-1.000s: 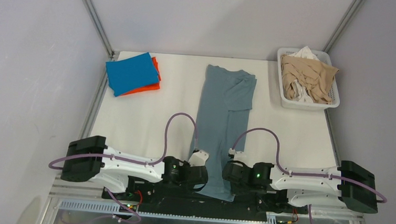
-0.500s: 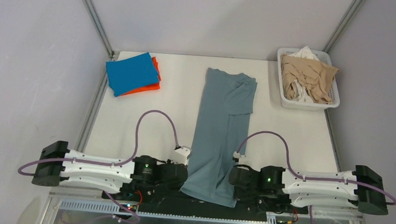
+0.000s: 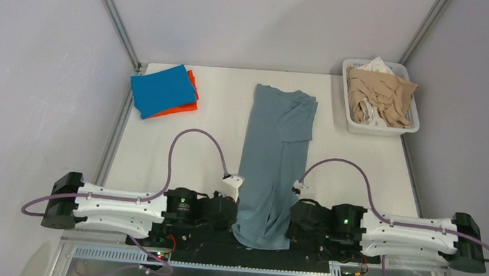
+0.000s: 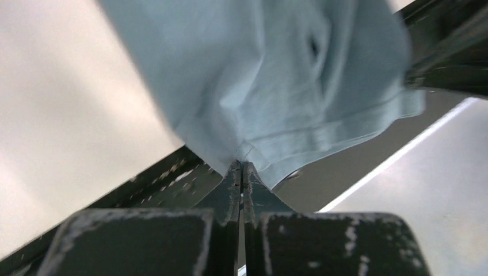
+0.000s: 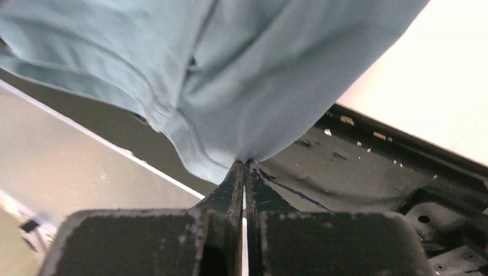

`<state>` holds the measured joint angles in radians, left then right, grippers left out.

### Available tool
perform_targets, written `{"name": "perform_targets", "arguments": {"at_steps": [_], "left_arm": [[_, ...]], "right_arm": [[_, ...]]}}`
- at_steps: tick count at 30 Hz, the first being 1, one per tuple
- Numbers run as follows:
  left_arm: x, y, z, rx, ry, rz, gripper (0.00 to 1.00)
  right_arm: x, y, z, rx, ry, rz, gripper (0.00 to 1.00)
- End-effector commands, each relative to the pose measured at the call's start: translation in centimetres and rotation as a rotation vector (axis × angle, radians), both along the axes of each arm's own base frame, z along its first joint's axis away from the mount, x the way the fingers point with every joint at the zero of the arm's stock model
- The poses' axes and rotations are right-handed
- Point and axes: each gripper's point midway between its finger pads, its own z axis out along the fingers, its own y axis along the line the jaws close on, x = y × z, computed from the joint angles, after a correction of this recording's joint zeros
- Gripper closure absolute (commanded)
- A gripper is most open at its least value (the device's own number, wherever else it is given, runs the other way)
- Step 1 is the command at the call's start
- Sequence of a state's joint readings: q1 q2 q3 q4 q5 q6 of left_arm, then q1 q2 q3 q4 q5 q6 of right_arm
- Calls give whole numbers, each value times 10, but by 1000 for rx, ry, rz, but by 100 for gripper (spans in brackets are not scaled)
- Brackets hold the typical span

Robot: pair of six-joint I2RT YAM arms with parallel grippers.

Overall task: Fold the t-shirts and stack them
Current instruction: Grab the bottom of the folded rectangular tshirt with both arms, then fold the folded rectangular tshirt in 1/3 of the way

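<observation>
The grey-blue t-shirt [image 3: 273, 153] lies folded lengthwise in a long strip down the middle of the table, its bottom end hanging past the near edge. My left gripper [image 3: 236, 223] is shut on the strip's near left corner, with cloth [image 4: 276, 86] pinched at its tips [image 4: 241, 164]. My right gripper [image 3: 287, 229] is shut on the near right corner, with cloth [image 5: 230, 69] at its tips [image 5: 244, 164]. The bright blue t-shirt [image 3: 163, 89] lies folded on top of the folded orange t-shirt [image 3: 189, 105] at the far left.
A white slatted basket [image 3: 412, 127] with beige and white garments [image 3: 380, 92] stands at the far right. The dark frame at the table's near edge [image 5: 368, 167] runs under the hanging hem.
Both grippers have stayed shut at the near edge. The arms have risen a little.
</observation>
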<state>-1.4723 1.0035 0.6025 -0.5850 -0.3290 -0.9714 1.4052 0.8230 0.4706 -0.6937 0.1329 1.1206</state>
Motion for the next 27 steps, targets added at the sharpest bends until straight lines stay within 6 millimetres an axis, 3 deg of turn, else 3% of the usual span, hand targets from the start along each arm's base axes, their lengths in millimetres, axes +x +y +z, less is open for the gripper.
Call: {"name": "perform_targets", "arguments": {"at_steps": [1,7,11,14,18,19,24,27], "left_arm": [[36,-40,59,-136,-179,2,100],[102,-48,80,-154,-272,103,100],[142,-56,93,-162,-316,129,100],[172,-60,94,-130,-326,151,100],[213,-59,89,-97,-316,189,100],[224,-56,79,-72,-300,206,100],[267,-52,76,-32,-312,256,100],[290,-47,63,2,-294,271,100]], "right_arm": [[37,10,43,131,-126,-76,100],[87,1,59,149,-197,-157,100],[140,-22,74,136,-286,-295,100],[168,-27,84,181,-322,-350,100],[204,-36,91,225,-355,-418,100],[217,-42,91,225,-366,-446,100],[249,-51,82,229,-341,-474,100],[270,-59,86,241,-365,-507,100]]}}
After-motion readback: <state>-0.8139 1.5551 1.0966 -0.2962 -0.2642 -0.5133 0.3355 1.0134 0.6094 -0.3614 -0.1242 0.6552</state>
